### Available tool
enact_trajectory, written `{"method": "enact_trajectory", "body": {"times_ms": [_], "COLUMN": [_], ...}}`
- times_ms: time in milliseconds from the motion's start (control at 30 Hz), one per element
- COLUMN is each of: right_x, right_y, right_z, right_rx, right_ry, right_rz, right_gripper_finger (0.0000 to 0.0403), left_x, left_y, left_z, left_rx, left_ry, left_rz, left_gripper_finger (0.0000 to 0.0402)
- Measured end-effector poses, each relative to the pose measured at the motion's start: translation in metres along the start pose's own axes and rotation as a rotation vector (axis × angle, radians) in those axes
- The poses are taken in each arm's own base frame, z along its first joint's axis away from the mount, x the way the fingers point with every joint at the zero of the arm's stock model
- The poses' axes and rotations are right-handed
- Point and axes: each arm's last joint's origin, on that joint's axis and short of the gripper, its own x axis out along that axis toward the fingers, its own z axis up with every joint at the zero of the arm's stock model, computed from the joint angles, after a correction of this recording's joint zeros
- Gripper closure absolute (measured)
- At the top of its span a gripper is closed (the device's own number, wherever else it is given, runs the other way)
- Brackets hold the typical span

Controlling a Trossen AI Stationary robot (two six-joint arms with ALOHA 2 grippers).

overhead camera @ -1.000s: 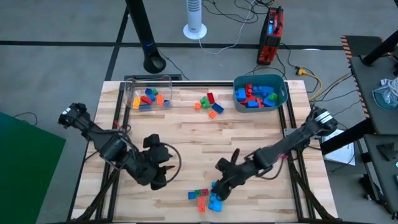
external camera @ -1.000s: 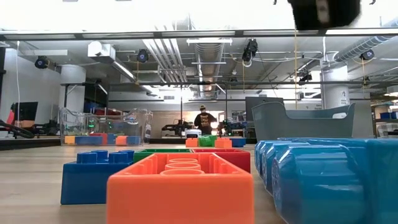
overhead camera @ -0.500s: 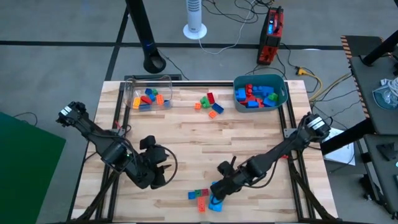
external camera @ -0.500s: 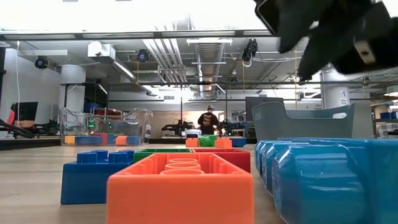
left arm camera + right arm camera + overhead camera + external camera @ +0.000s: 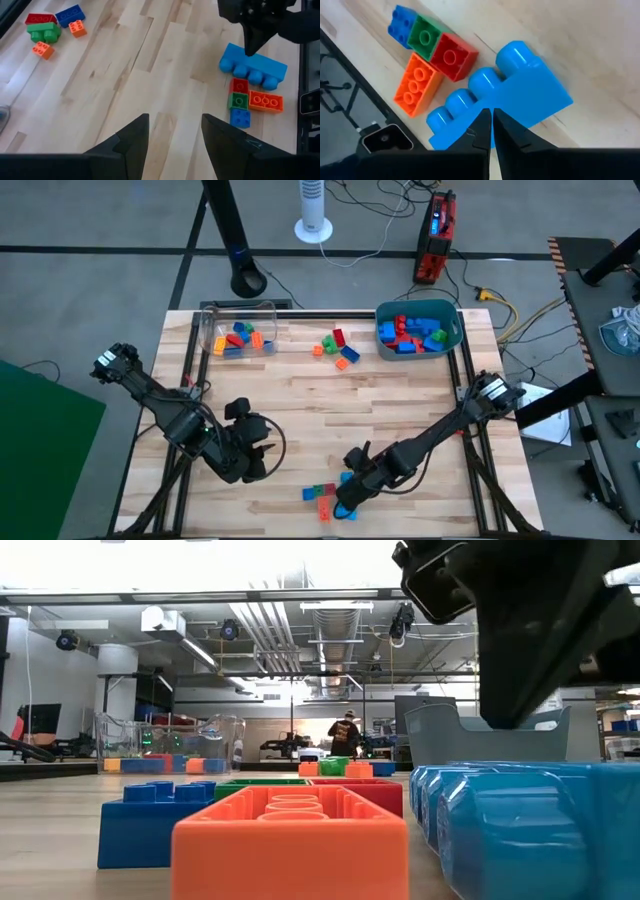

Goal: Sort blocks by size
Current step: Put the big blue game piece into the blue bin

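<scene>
Near the table's front edge lies a large light-blue block point(image 5: 255, 67) on its side. Next to it sit small red point(image 5: 239, 85), green point(image 5: 238, 100), orange point(image 5: 265, 101) and blue point(image 5: 240, 118) blocks. My right gripper point(image 5: 491, 117) stands over the large block, shut, with its tips just above it. My left gripper point(image 5: 175, 132) hovers open over bare wood to the left point(image 5: 255, 455), holding nothing. More blocks point(image 5: 335, 347) lie loose at the far middle. My right gripper hovers just above the large blue block's upturned flat side point(image 5: 520, 107) with its shut fingertips, near one long edge. The fingers come from above, slanting down from the table's right. The block lies on the table, its studs pointing sideways toward the small blocks.
A clear box point(image 5: 238, 330) with small blocks stands at the far left. At the far right a teal tub point(image 5: 418, 328) holds bigger blocks. Bare wood spreads across the table's middle. The low view looks past the orange block point(image 5: 290, 835) into the room, where a person stands far off.
My right gripper has come down and moved toward the table's near edge, to just above the large blue block. The blocks have stayed where they were.
</scene>
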Motion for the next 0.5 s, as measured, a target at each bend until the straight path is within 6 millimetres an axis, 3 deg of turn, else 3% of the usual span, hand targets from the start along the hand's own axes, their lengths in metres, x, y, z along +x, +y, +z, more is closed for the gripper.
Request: {"method": "enact_trajectory", "body": {"times_ms": [300, 500], "right_x": [0.008, -0.007], "right_y": [-0.012, -0.032], "right_z": [0.004, 0.031], "right_rx": [-0.014, -0.148], "right_ry": [-0.004, -0.016], "right_rz": [-0.106, -0.314], "right_gripper_finger": [0.0394, 0.0394], "left_x": [0.000, 0.000], "left_y": [0.001, 0.001], "left_z": [0.000, 0.000], "left_rx": [0.003, 0.015], "left_ry": [-0.012, -0.014], "left_rz": [0.014, 0.017], "left_gripper_finger": [0.0233, 0.0233]}}
